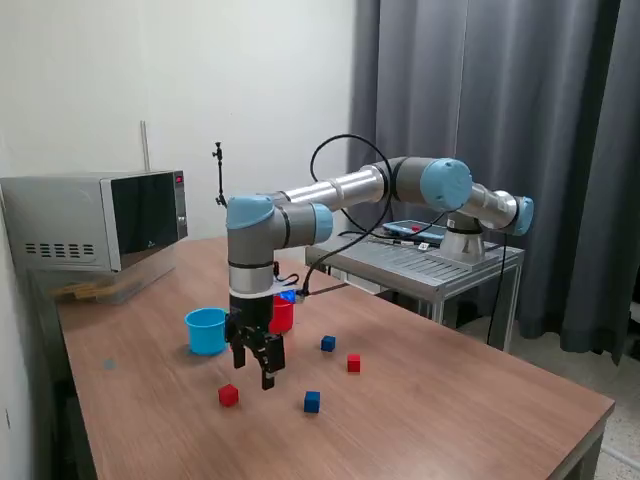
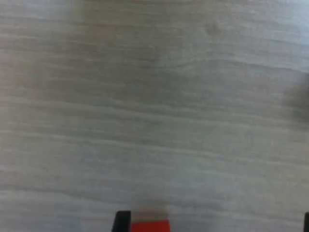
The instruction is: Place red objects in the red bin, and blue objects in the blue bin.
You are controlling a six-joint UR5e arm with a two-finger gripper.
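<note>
Red cubes [image 1: 229, 395]: 2 | blue cubes [image 1: 312, 401]: 2 | cups [image 1: 206, 330]: 2 | jaws: open

Brown wood table [image 1: 450, 400] has two red cubes [image 1: 229, 395], two blue cubes [image 1: 312, 401], a blue cup [image 1: 206, 330], red cup [image 1: 283, 315], plus a microwave [image 1: 95, 220].

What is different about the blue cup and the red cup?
The blue cup is light blue and in full sight; the red cup is red and partly hidden behind the robot's arm. The blue cup stands nearer the exterior view's left, with the red cup to its right. What they share: both are small round cups standing upright on the wooden table, and they look about the same size.
</note>
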